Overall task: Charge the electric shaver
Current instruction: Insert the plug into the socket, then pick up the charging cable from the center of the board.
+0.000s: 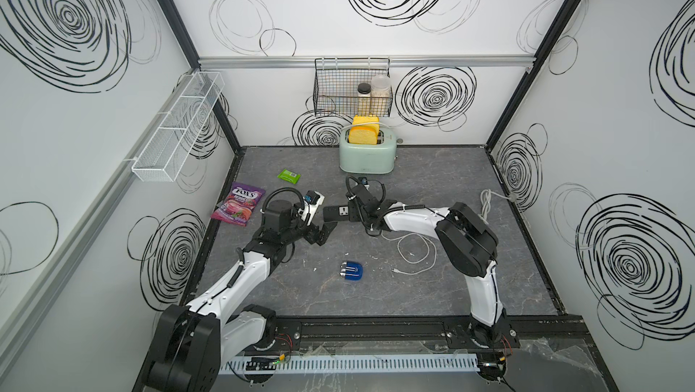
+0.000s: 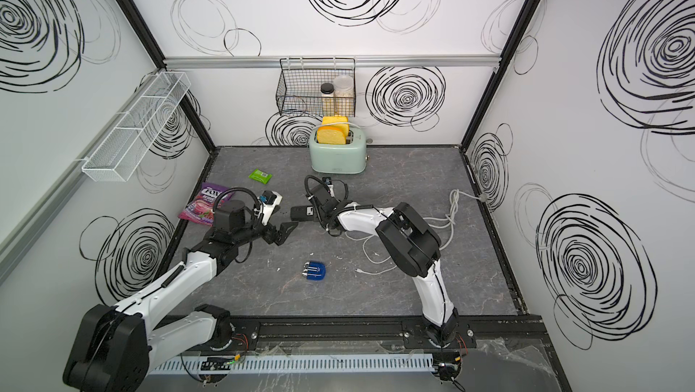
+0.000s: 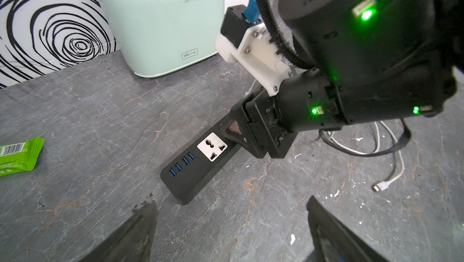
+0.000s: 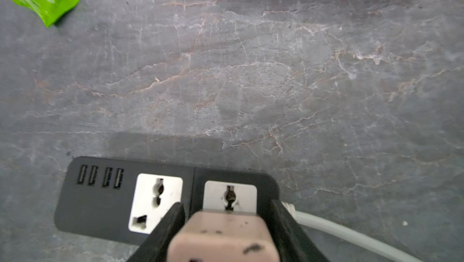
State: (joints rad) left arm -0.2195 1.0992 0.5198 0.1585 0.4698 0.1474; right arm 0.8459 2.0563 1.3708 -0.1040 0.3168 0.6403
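The electric shaver (image 1: pixel 351 270) (image 2: pixel 315 272), blue with silver heads, lies alone on the grey table near the front middle. In the right wrist view my right gripper (image 4: pixel 226 204) straddles a pinkish plug adapter (image 4: pixel 223 233) that sits on the black power strip (image 4: pixel 100 198) at the socket nearest its cord. A thin gap shows at each finger, so it is open. I cannot tell if the pins are seated. My left gripper (image 1: pixel 326 232) (image 3: pixel 229 203) hovers wide open and empty just short of the strip's USB end (image 3: pixel 179 165).
A mint toaster (image 1: pixel 366 157) with yellow slices stands at the back. A green packet (image 1: pixel 289 175) and a purple candy bag (image 1: pixel 239 204) lie at the left. A loose white cable (image 1: pixel 413 254) with a free plug (image 3: pixel 381 186) curls right of the shaver.
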